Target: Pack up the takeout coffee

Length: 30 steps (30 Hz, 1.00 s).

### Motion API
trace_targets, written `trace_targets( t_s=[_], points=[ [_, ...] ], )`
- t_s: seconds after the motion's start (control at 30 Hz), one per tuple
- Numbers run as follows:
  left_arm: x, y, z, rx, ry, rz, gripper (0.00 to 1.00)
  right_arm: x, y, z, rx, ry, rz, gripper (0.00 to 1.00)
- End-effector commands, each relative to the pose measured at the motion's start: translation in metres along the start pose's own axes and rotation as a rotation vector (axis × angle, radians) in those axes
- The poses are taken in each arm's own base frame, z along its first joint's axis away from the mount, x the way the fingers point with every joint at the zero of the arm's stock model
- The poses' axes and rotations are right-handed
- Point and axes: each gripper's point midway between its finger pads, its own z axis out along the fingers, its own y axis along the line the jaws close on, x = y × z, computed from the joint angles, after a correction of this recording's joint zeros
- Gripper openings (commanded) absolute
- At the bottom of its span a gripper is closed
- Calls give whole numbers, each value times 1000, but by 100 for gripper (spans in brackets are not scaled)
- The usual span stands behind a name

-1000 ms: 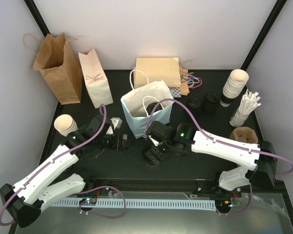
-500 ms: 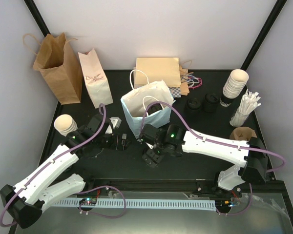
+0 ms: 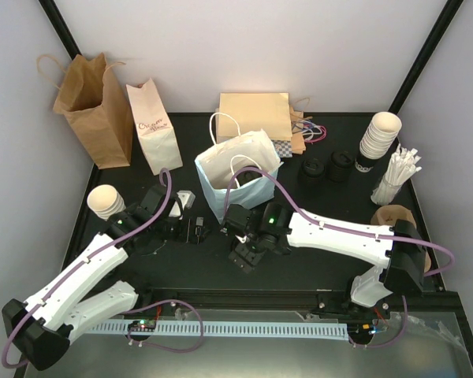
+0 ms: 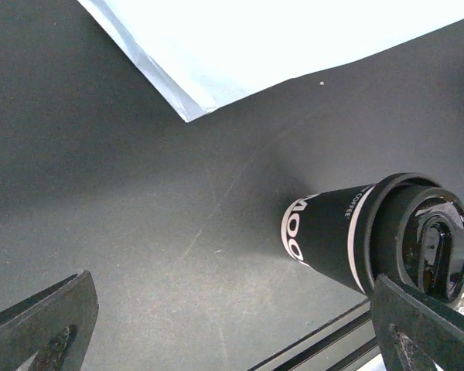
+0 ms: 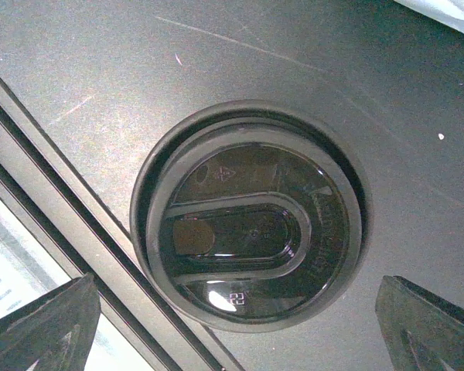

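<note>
The takeout coffee (image 4: 330, 236) stands upright near the table's front edge. It shows as a dark cup with white print, a pale band under its round black lid (image 5: 247, 224). My right gripper (image 5: 233, 328) hangs straight above the lid, open, its fingertips (image 5: 42, 325) wide to either side and not touching. In the top view the right gripper (image 3: 247, 253) covers the cup. To the cup's left my left gripper (image 4: 232, 328) is open and empty over bare table, also the left gripper (image 3: 195, 230) in the top view. The open white bag (image 3: 236, 177) stands just behind both.
Brown bag (image 3: 91, 106) and printed white bag (image 3: 154, 126) stand back left. A flat brown bag (image 3: 256, 116) lies behind. Cup stack (image 3: 377, 140), straws (image 3: 398, 175), loose lids (image 3: 325, 168) and a carrier (image 3: 392, 216) sit right. Another cup stack (image 3: 105, 201) is left. The table's front rail (image 5: 69, 201) runs beside the cup.
My right arm has moved only slightly, keeping its gripper over the cup. The left arm has hardly moved. Both grippers stayed open.
</note>
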Motion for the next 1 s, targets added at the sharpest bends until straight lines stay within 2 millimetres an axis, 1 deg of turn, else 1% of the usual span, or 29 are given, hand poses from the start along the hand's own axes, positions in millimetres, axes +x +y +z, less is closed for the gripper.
trace_targets(
  t_s=[0.0, 0.13, 0.2, 0.27, 0.5, 0.67, 0.83, 0.97],
  points=[
    [-3, -3, -1, 26, -12, 15, 99, -10, 5, -4, -9, -28, -10, 100],
    [-3, -3, -2, 27, -16, 13, 99, -15, 10, 0, -27, -32, -10, 100],
    [-4, -2, -2, 26, -18, 11, 99, -16, 11, 3, -29, -27, -9, 98],
    [-3, -2, -3, 25, -18, 10, 99, -17, 11, 5, -25, -19, -8, 95],
    [-4, 0, -3, 23, -18, 8, 99, -18, 7, 9, 6, -12, -14, 94],
    [-4, 0, -1, 24, -14, 6, 99, -20, 1, 9, 46, -17, -8, 100],
    [-4, 0, -1, 25, -13, 7, 99, -25, -1, 7, 56, -30, -12, 100],
    [-4, 0, -1, 26, -12, 6, 99, -26, 2, 10, 46, -20, -22, 94]
  ],
)
